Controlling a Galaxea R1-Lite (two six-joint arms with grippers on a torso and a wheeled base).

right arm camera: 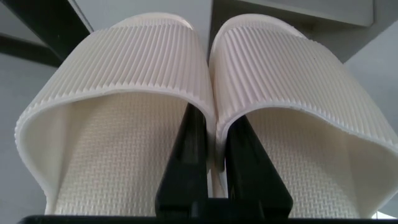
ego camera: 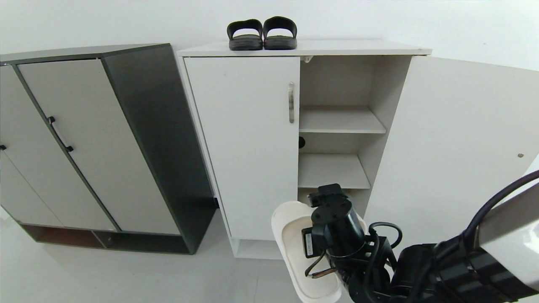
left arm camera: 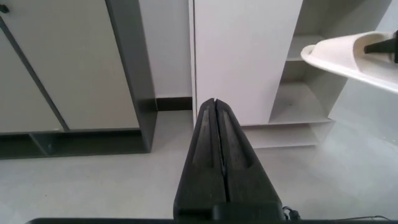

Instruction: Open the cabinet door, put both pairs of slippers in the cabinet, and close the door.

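The step in hand looked like the stowing of the first pair: the white cabinet point(ego camera: 303, 47) stood with its right-hand door point(ego camera: 454, 147) swung wide and its left-hand door point(ego camera: 242, 147) closed, so the opening appeared done. The right tool point(right arm camera: 213, 149) gripped the white slippers point(ego camera: 294, 248), one finger under each strap, pinching the two inner edges together. The pair hung side by side, toes toward the cabinet, in front of the open half and low, about level with the compartment under the lower shelf point(ego camera: 332, 170). The left tool point(left arm camera: 215, 106) was closed on nothing and hung above the floor, facing the foot of the cabinet. The black slippers point(ego camera: 262, 34) sat side by side on the cabinet's top, near its front edge. By my judgement the next move called for carrying the white pair forward into the open half, clear of the closed door's edge, setting it flat on a shelf and letting go. The black pair and the closing remained to be done.
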